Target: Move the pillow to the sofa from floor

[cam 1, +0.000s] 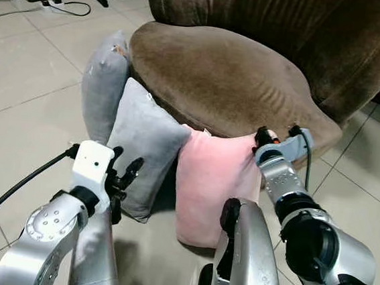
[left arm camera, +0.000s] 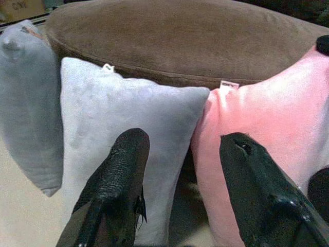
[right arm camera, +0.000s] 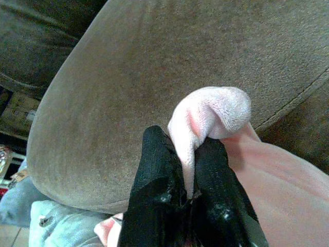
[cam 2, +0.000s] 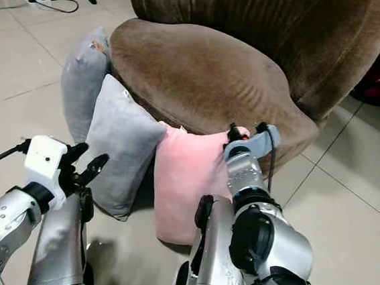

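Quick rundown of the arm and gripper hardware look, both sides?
Both arms are silver metal with black joint rings. The left gripper has a white boxy wrist housing fed by a black cable and two long black textured fingers. The right gripper has a grey-blue wrist bracket, a black cable and black fingers.

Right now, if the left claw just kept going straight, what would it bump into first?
Probably the light grey pillow: the open left claw points at its edge beside the pink pillow. Depth is unclear.
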